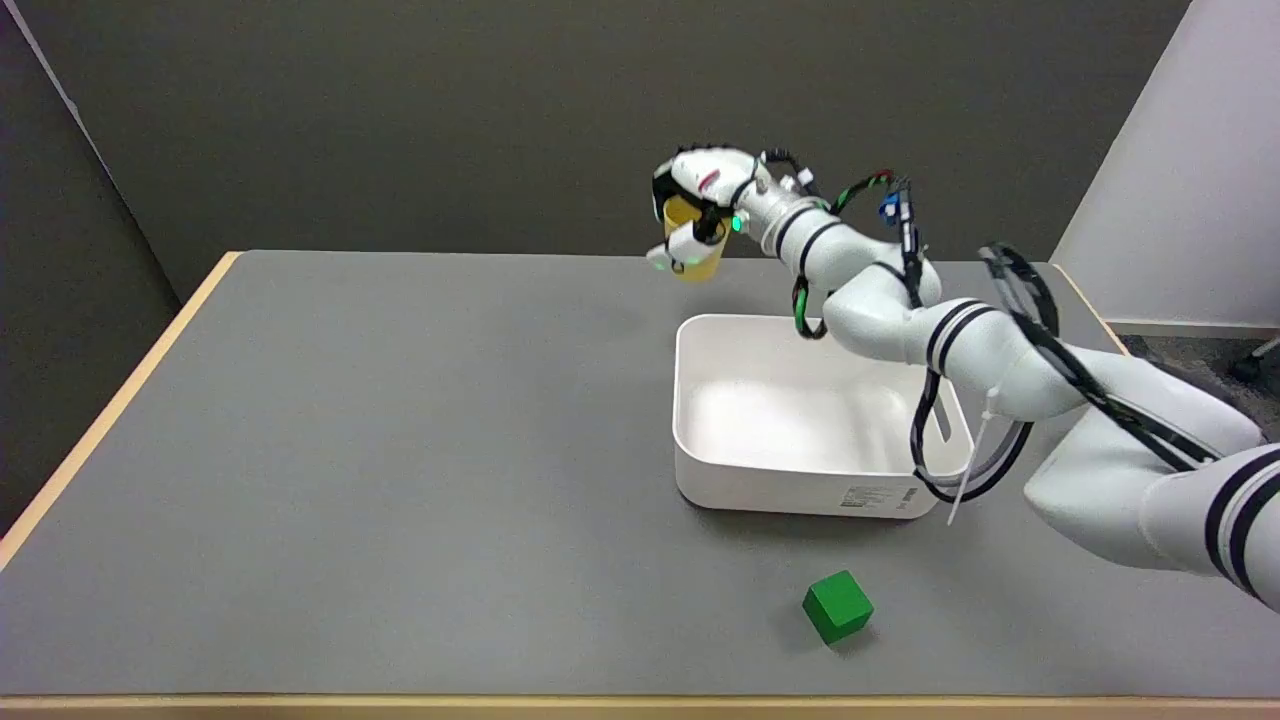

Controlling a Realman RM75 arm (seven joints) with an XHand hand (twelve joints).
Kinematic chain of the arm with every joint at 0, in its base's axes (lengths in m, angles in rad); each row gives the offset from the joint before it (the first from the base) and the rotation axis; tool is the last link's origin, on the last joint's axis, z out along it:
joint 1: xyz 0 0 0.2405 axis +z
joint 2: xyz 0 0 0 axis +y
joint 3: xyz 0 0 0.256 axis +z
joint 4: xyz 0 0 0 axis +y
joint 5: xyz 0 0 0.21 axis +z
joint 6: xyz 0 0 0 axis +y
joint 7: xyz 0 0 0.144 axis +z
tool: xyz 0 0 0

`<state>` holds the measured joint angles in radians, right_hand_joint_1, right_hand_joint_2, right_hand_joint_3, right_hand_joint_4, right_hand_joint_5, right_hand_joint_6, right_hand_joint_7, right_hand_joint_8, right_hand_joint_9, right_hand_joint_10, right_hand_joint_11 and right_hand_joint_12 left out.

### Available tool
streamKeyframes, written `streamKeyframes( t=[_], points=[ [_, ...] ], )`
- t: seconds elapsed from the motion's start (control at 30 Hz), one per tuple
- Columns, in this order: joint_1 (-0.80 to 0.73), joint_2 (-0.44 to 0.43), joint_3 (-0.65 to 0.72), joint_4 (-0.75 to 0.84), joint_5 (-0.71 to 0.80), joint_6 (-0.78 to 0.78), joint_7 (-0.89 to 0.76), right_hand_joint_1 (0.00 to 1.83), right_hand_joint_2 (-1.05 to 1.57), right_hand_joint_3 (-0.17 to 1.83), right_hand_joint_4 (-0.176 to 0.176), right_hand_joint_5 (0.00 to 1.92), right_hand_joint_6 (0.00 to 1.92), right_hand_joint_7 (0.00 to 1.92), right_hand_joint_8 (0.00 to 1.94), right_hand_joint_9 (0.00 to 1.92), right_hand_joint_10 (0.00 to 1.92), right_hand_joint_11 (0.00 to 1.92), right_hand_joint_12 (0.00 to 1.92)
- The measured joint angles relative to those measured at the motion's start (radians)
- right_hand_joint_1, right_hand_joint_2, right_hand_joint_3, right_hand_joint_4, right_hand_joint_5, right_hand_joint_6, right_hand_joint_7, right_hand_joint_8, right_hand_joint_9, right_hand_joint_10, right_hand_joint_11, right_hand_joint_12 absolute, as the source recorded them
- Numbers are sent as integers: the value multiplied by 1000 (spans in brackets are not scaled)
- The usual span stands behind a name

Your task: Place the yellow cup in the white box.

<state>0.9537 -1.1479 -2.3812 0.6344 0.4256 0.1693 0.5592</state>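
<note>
Table [400, 450]: matt grey top, smooth, pale wood-look edging. White box [790, 490]: smooth plastic, slight sheen inside, paper label on near wall. Yellow cup [697, 262]: looks plastic, matt. Green cube [838, 606]: matt, smooth faces. Right arm [1000, 350]: glossy white shell.

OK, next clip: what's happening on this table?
The robot's right hand holds a yellow cup up in the air, beyond the far edge of the white box. The box sits open on the grey table and nothing shows inside it, so the cup is not yet placed. A green cube lies on the table in front of the box, apart from it and untouched.
</note>
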Motion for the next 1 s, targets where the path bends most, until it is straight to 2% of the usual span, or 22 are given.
streamKeyframes(
  t=[0.4,0.63,0.8,0.87,1.0],
  points=[
    [-37,157,142,372,-34,-144,-67,1345,1099,239,-144,607,1512,844,1229,832,1426,810,1639],
    [-111,259,244,577,-45,-242,-89,1346,1093,247,-146,609,1513,849,1220,834,1424,812,1647],
    [-225,321,352,728,-51,-297,-100,1348,1101,235,-161,600,1498,859,1235,819,1433,858,1624],
    [-285,342,402,789,-52,-314,-103,1347,1112,220,-149,596,1496,854,1254,806,1446,829,1649],
    [-410,372,497,888,-44,-328,-108,1349,1086,261,-162,608,1482,865,1239,819,1445,854,1649]
  ],
)
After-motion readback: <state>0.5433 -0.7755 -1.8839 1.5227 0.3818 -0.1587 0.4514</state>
